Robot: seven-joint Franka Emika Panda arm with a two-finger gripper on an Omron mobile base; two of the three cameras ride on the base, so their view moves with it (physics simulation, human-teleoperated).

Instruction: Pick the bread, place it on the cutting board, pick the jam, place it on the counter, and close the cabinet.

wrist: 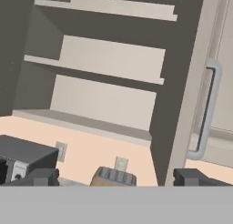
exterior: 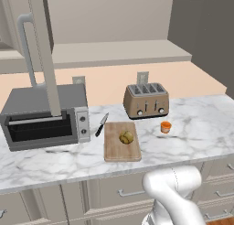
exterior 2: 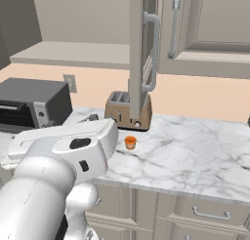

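bread (exterior: 126, 137) is sat on the cutting board (exterior: 121, 148), roughly in the middle of it, and the board is laid flat on the counter (exterior: 192, 128) between the toaster oven (exterior: 43, 116) and the toaster (exterior: 146, 100). a knife (exterior: 101, 124) is seen just off the board's far left corner. jam (exterior: 165, 126) is parked upright on the marble, right of the board and in front of the toaster, apart from both; from the right base view it's spotted at (exterior 2: 130, 142) near the counter's front half.

cabinet door (exterior: 43, 55) is swung wide open, edge-on, with its bar handle (exterior 2: 151, 51) showing. bare shelves (wrist: 104, 63) are seen inside from the hand view, plus the open door's handle off to the right.

gripper (wrist: 118, 177) is spread open with nothing held between the fingertips (wrist: 43, 176), and it's pointed up toward the cabinet interior, above the toaster's top.
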